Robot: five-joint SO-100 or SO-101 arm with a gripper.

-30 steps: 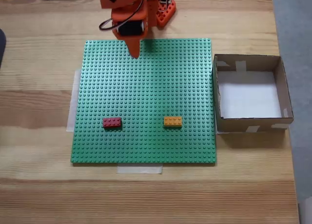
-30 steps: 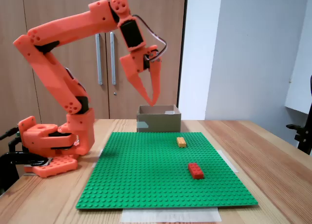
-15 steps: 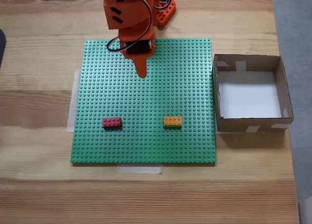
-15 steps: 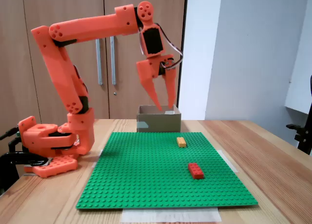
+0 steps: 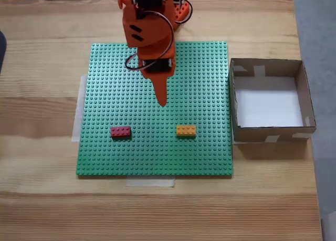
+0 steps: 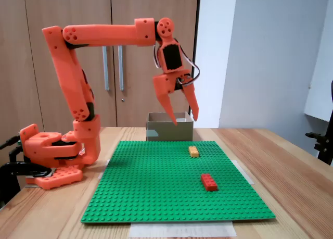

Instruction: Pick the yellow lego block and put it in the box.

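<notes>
We see the gripper (image 6: 185, 120) spread wide and empty, high above the studded green baseplate (image 5: 131, 157). The yellow lego block (image 5: 186, 129) sits on the baseplate, near the cardboard box (image 5: 308, 102). Risk: its studs lock the hard plastic brick down, so smooth fingertips may slip off, or the descent may drift toward the identical red brick (image 5: 121, 131).

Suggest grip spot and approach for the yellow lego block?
Come straight down on the yellow lego block and pinch its two long sides. It lies flat on the green baseplate with space all around; the gripper is open above.
</notes>
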